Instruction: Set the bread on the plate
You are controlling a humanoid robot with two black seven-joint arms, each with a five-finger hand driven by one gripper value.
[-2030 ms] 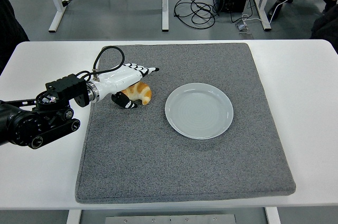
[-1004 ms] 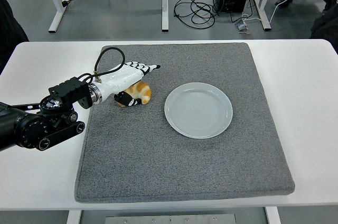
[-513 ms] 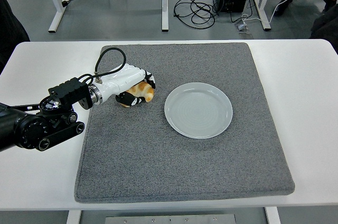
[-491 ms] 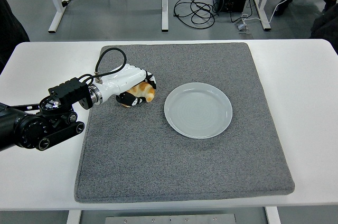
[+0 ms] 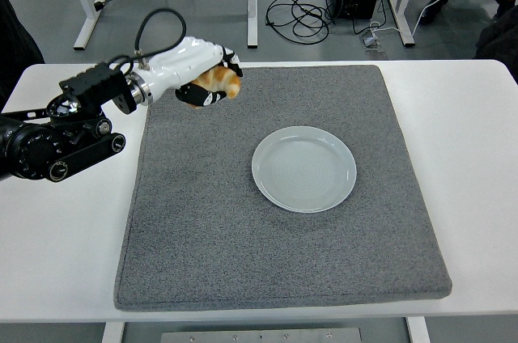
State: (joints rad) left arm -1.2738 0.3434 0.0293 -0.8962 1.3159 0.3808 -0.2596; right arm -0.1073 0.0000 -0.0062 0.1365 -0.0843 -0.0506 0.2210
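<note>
Grey floor at the top of the frame, with white bench legs and a tangle of black cables [image 5: 301, 15] upper centre. Below that, a smooth white bench [image 5: 477, 157] carrying a big square grey mat [image 5: 275, 262], felt-like and coarse. Round, pale grey plate [image 5: 303, 168], glossy with a shallow rim, lying flat on the mat just right of centre, nothing on it. Nothing between plate and bread but bare mat.

Upper left of the frame: left hand [image 5: 198, 72], white shell with black joints, fingers clenched around the bread [image 5: 220, 82]. Golden-brown, lumpy, croissant-like, that bread, poking out at the right of the fingers. Held up over the mat's upper left corner, well apart from the plate, up and to its left. Black arm reaching in from the left edge, bulky round joints lying over the bench, a black hose looping over the wrist. Hand angled rightward and about level, palm side facing the mat.
</note>
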